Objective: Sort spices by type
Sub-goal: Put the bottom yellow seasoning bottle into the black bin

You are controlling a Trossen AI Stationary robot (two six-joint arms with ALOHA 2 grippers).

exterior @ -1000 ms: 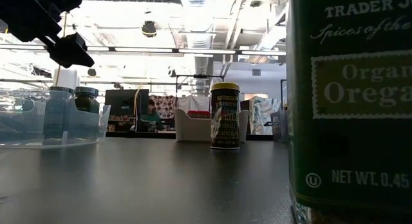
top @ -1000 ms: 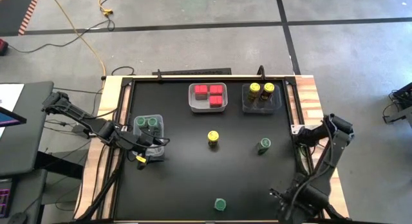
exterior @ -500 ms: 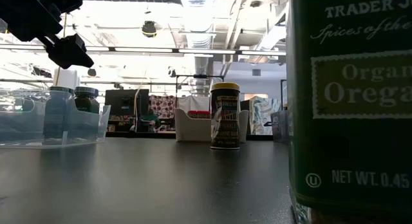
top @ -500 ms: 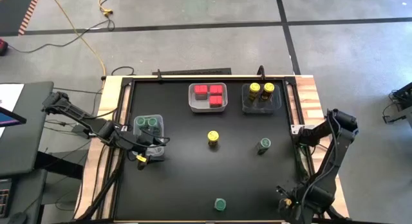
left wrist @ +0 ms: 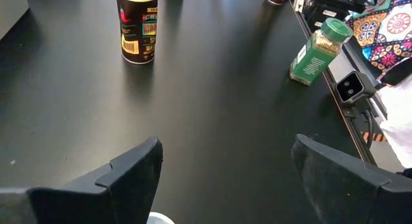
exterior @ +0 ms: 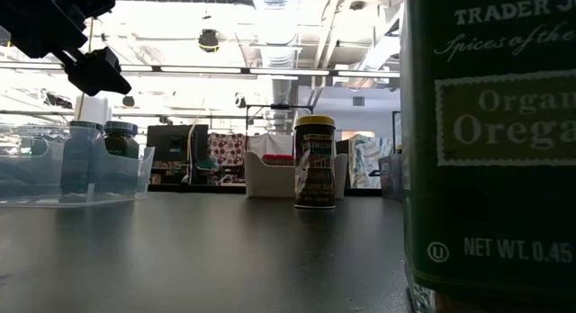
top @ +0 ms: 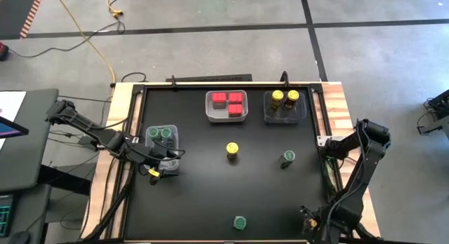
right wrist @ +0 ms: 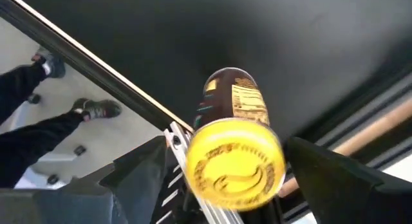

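Green-lidded jar (exterior: 490, 142) labelled "TRADER J… Spices of the…", "NET WT."

Bench (top: 203, 195) centre mostly open: lone yellow-lidded jar (top: 232, 151), 2 green-lidded jars (top: 287, 158) (top: 240, 222) well apart. Trays (top: 226, 106) line far edge.

The counter (top: 210, 195) is a black-topped thing with pale wood edging down both sides. Sitting on it along the far edge are two clear trays: one (top: 226, 116) with red square-topped boxes (top: 228, 99), and one (top: 284, 116) just right of it holding two yellow-lidded jars (top: 284, 97). A third clear tray (top: 162, 142) at the left side has two green-lidded jars (top: 161, 133). Loose on the black top: a yellow-lidded jar (top: 232, 150) around the middle, a green-lidded jar (top: 287, 158) to its right, and another green-lidded one (top: 240, 222) at the near edge.
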